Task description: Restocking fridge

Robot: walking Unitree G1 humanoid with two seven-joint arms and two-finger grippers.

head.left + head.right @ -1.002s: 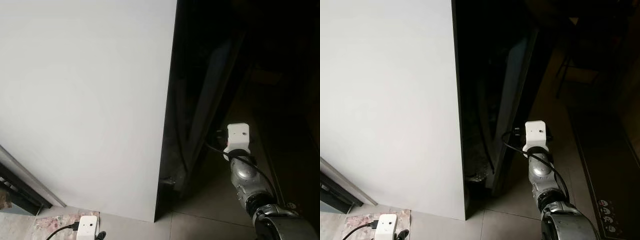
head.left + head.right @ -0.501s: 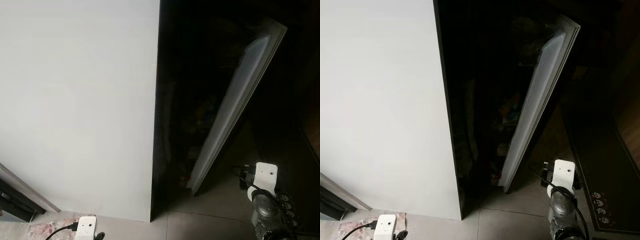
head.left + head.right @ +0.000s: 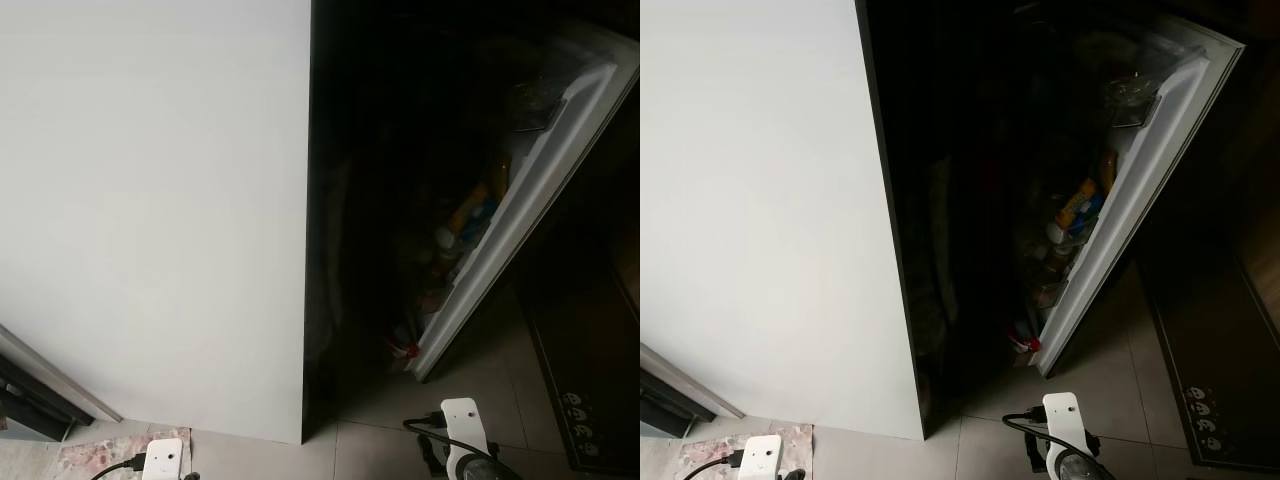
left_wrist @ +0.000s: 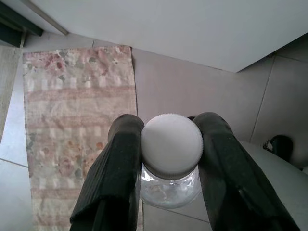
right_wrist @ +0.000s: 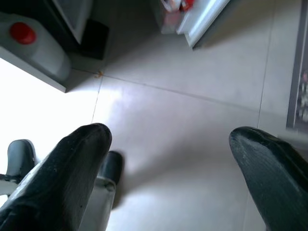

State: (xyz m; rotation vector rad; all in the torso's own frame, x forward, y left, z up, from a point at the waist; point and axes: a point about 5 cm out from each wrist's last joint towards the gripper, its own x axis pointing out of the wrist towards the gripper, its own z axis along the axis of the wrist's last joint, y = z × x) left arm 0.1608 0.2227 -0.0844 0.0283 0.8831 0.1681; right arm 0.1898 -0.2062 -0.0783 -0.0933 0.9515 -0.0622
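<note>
White plastic caps the small clear glass jar (image 4: 172, 159) that the left claw (image 4: 168, 173) carries low at the robot's side, above the pale tiled floor (image 4: 192, 91) and a faded floral runner rug (image 4: 72, 106). Its two black fingers (image 4: 118, 168) are closed snugly on either side of the lid, and the jar hangs upright between them, its long axis pointing down toward the tiles.

Ahead stands the tall fridge with a plain white side panel (image 3: 150, 200). Its door (image 3: 1140, 190) is swung wide to the right, and the door racks hold dimly lit bottles and packets (image 3: 1080, 205); the interior is too dark to read shelf by shelf. The opening lies forward and to the right of the jar, so my guess is the left arm must lift and reach across to stock it.

Well above the floor, the right claw (image 5: 168, 163) is spread wide and grips nothing, with the bottom corner of the door below and beyond it.
</note>
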